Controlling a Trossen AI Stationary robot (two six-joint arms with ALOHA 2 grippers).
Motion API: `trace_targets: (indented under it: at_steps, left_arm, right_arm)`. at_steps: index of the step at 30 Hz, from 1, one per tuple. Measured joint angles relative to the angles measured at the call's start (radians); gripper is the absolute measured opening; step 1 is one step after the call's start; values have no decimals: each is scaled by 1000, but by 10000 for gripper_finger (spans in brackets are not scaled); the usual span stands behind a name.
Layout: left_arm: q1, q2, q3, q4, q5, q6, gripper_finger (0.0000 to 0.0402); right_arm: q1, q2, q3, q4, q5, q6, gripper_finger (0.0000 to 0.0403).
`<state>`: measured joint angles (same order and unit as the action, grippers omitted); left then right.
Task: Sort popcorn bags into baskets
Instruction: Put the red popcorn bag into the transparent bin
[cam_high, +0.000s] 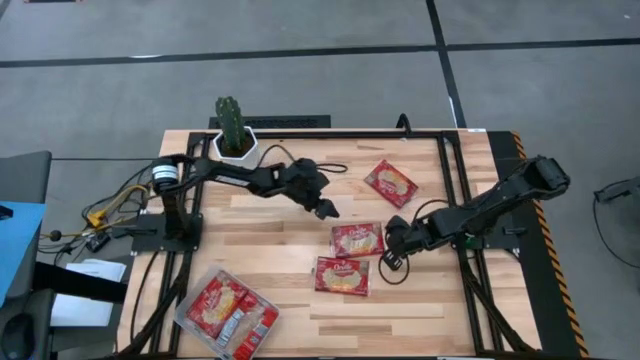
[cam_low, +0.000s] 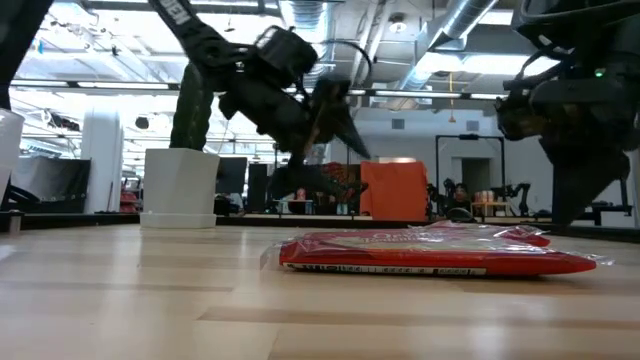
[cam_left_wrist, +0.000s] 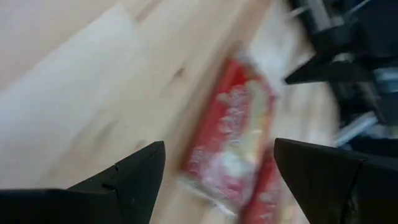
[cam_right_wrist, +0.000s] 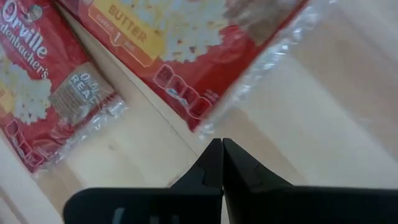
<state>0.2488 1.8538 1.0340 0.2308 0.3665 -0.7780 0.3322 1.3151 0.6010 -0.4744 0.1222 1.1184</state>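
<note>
Popcorn bags lie in two places on our wooden table (cam_high: 420, 310). Three sit loose near the middle: one (cam_high: 390, 183) toward the far side, one (cam_high: 357, 240) at the centre, and one (cam_high: 342, 276) just in front of it, nearly touching. More red packets (cam_high: 215, 303) fill the clear tray (cam_high: 190, 322) at the near left corner, packed side by side.

Our left gripper (cam_high: 327, 209) hangs above the bare wood between the cactus pot (cam_high: 236, 146) and the central bags, its fingers spread wide with nothing between them. From its wrist camera we see a red packet (cam_left_wrist: 233, 140) on the table ahead of the fingers.

Our right gripper (cam_high: 394, 236) is low at the right edge of the central bag, just beside it. Its fingertips (cam_right_wrist: 222, 152) are pressed together, pinching nothing, with the corner of the packet (cam_right_wrist: 186, 37) just beyond the tips.
</note>
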Motion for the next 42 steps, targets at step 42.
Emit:
trace_targets:
  at_steps: [42]
  left_arm:
    - [-1, 220, 129, -105, 219, 109, 193]
  right_arm:
    - [-395, 181, 0, 412, -12, -468, 33]
